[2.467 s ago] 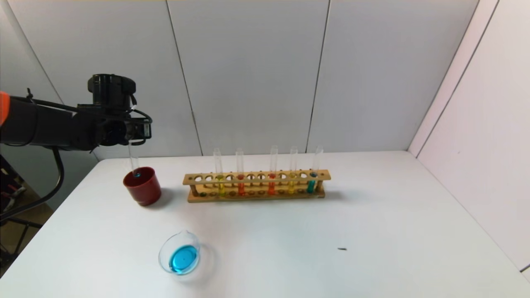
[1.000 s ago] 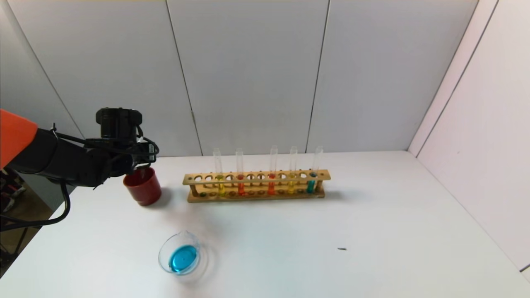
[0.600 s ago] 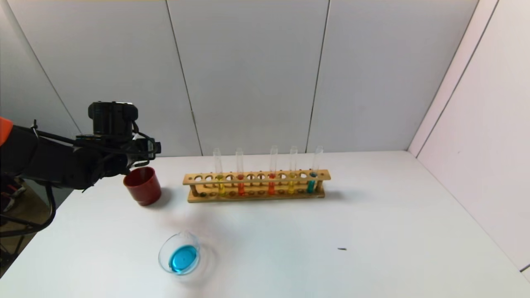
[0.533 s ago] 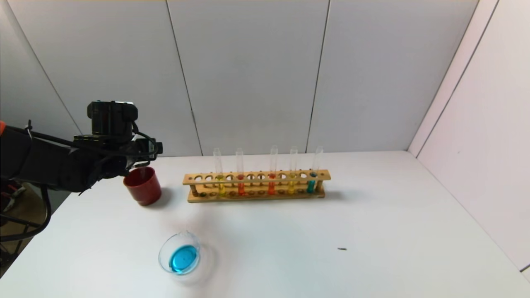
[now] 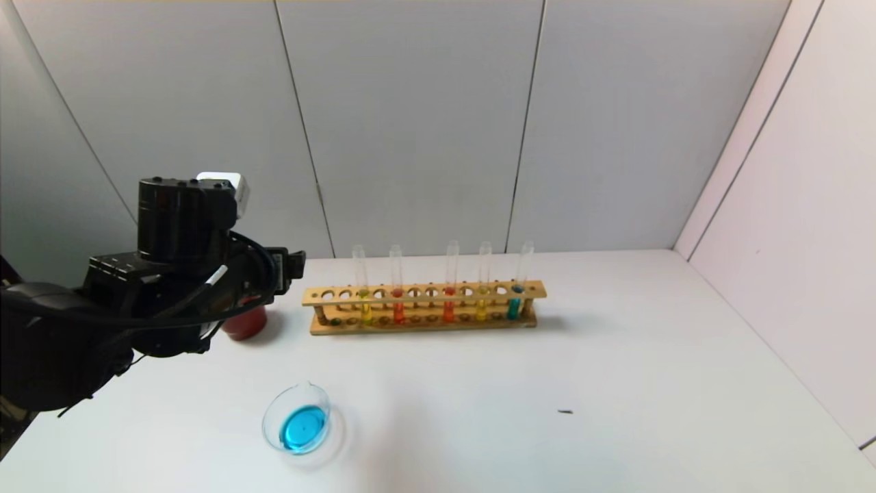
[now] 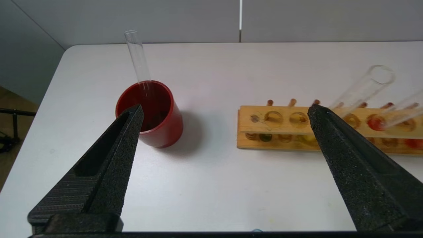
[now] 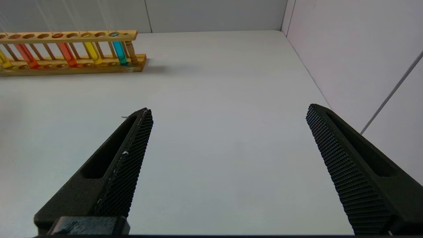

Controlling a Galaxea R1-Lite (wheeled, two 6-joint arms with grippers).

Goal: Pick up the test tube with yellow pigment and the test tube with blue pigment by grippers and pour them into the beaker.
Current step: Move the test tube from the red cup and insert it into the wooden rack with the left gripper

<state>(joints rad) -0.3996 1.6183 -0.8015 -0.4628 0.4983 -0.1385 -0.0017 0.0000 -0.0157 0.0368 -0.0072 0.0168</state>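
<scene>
A white table (image 5: 616, 356) is filling the lower view, butting against grey wall panels (image 5: 410, 123) that are running behind it with dark vertical seams between them. A paler, pinkish wall (image 5: 807, 226) is closing off the right side, and soft even light is casting only faint shadows.

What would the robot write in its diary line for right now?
left tool: open, above table | empty tube: in red cup | beaker: blue liquid | right tool: open, idle
</scene>
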